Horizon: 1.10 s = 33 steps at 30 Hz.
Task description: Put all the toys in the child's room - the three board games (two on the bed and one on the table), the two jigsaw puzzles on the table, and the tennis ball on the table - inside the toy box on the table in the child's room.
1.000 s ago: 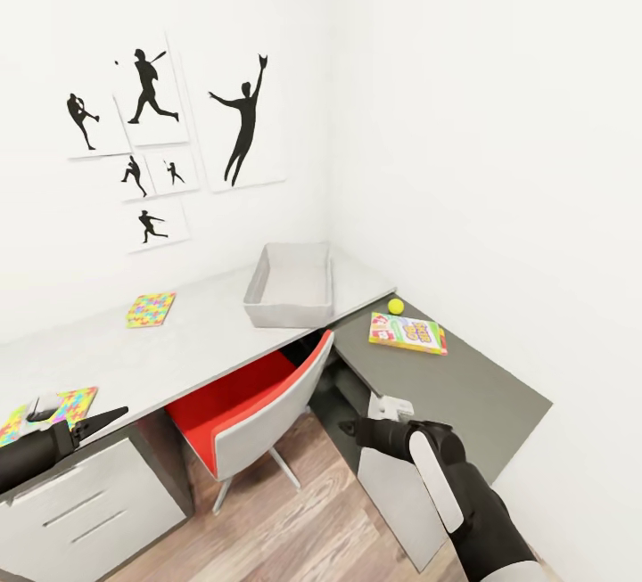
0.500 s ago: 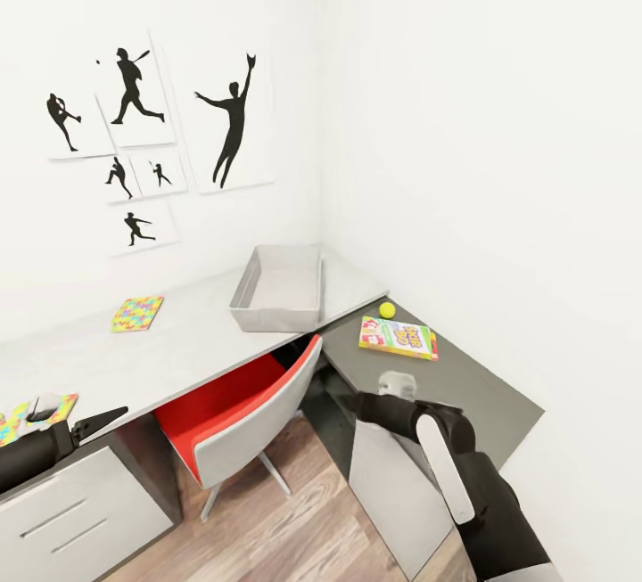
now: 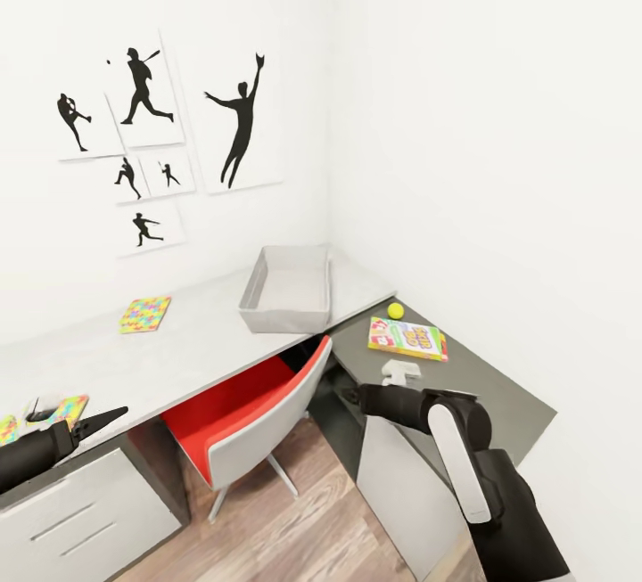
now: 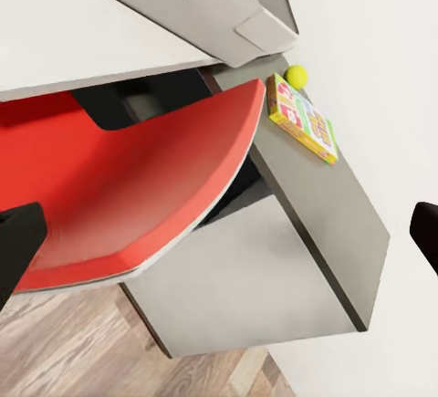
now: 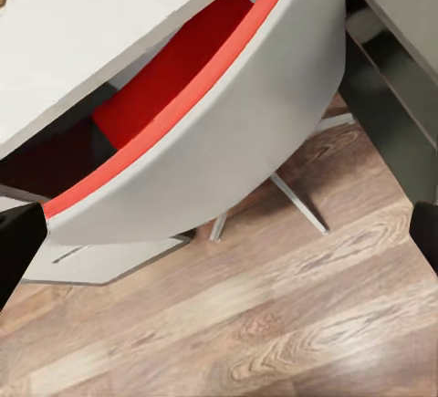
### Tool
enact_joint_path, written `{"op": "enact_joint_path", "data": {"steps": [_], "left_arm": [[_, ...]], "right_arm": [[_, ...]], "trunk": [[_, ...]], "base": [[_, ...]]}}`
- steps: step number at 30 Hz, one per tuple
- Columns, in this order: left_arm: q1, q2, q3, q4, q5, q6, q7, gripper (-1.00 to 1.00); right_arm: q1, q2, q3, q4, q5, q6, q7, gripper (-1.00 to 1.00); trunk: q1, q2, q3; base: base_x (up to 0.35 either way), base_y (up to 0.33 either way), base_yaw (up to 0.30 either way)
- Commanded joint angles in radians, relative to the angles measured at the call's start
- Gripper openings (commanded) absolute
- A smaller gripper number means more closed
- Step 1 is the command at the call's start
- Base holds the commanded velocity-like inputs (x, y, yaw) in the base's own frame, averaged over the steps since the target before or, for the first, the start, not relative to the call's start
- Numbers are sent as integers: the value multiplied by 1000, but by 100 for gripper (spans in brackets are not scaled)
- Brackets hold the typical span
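Observation:
The grey toy box (image 3: pixel 285 290) stands open near the corner of the light desk (image 3: pixel 205 341). A yellow tennis ball (image 3: pixel 395 310) and a colourful board game (image 3: pixel 408 338) lie on the dark side desk (image 3: pixel 486 395); both also appear as the ball (image 4: pixel 296 75) and the game (image 4: pixel 303 120). One jigsaw puzzle (image 3: pixel 145 315) lies left of the box, and another puzzle (image 3: pixel 64 409) sits near the left gripper (image 3: pixel 94 423). The right gripper (image 3: pixel 350 397) hovers at the dark desk's front edge. Both grippers (image 4: pixel 219 237) (image 5: pixel 219 233) are open and hold nothing.
A red and grey chair (image 3: pixel 259 404) is tucked under the light desk, between the two arms. White drawers (image 3: pixel 80 502) stand at lower left. Wooden floor (image 3: pixel 294 520) lies below. Silhouette posters (image 3: pixel 241 118) hang on the wall.
The head view swung a little right, then back left. My right arm rose slightly towards the dark desk's edge. The left arm kept its place.

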Motion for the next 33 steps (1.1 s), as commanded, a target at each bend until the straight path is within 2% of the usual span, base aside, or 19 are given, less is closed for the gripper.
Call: {"op": "enact_joint_path", "data": {"steps": [1,13,33], "left_arm": [[-1,0,1,0,2,10,-2,100],[-1,0,0,0,2,10,-2,100],[-1,0,-1,0,2,9,-2,100]], "right_arm": [[-1,0,0,-1,-1,5,-1,100],[0,1,-1,-2,-2,6,-1,100],[-1,-2,-6,21,-3,-15,2,100]], "trunk": [[1,-2,-2],[1,-2,-3],[1,-2,-16]], "base": [[152,184,0],[249,162,31],[221,89,242]]}}
